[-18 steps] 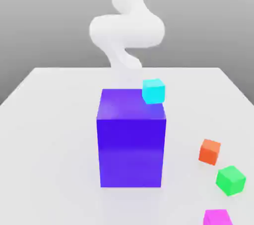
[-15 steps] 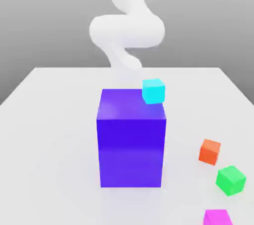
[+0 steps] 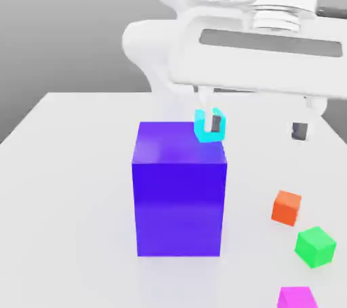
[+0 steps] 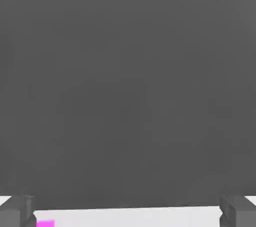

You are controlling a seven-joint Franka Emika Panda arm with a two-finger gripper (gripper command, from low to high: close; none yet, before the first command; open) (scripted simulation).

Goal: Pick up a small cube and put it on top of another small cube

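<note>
The small magenta-pink cube lies on the white table at the front right edge of the exterior view; a sliver of it also shows in the hand view. My gripper hangs open high above the table, to the right of the big blue-violet block, with nothing between its fingers. One dark fingertip overlaps a small cyan cube by the block's far right top corner; the other fingertip is further right. In the hand view my gripper stands wide open.
An orange-red cube and a green cube lie on the table at the exterior view's right, between the blue-violet block and the magenta-pink cube. The white arm looms over the back of the table.
The hand has swung forward into the exterior view, above and to the right of the block. None of the cubes has moved.
</note>
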